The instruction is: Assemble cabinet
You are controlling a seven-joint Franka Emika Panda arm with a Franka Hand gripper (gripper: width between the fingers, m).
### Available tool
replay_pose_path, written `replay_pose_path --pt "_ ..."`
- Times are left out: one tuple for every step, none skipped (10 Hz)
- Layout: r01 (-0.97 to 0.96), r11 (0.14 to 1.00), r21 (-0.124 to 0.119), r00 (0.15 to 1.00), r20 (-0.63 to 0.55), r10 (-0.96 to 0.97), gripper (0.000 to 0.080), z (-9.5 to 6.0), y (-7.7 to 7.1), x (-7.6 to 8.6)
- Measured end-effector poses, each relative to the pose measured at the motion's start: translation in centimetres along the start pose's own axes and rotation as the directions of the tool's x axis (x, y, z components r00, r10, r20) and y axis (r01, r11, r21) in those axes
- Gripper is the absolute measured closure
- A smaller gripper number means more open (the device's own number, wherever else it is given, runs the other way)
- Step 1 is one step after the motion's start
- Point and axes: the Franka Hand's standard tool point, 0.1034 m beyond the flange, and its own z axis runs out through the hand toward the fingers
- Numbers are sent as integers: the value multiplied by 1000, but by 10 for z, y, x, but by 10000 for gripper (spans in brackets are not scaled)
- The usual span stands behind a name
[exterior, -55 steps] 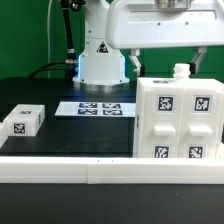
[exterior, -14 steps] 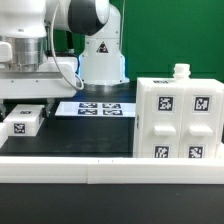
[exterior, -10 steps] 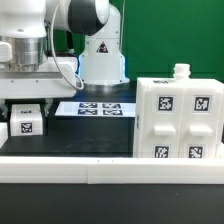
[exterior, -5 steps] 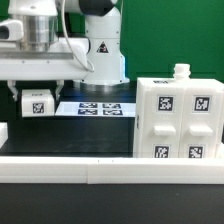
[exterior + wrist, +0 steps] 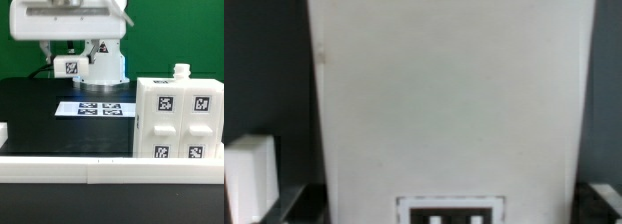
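One cabinet point(image 5: 178, 120) sits lower, well apart from gripper point(image 5: 68, 65) (clasping tagged panel point(image 5: 446, 100)).

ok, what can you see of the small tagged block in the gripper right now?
The small white block looks like plain matte plastic, with one black-and-white tag facing the exterior camera. It hangs in the air, clear of the black table, by the robot base, clamped in the gripper. The wrist view shows a long flat white face with a tag near one end. Nothing else touches it.
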Motion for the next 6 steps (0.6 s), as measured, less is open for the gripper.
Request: replay_pose_path --pt "-42 999 -1 999 1 42 239 -9 -16 17" --pt "-88 996 -7 996 16 88 239 -17 -35 38" --pt "-77 997 -10 997 14 77 239 -19 -44 54" --pt "-73 997 -9 997 16 73 239 -16 -43 52" --pt "-74 997 -9 997 18 74 239 -16 -43 52" --pt "-73 997 -9 997 18 73 239 -16 -43 52"
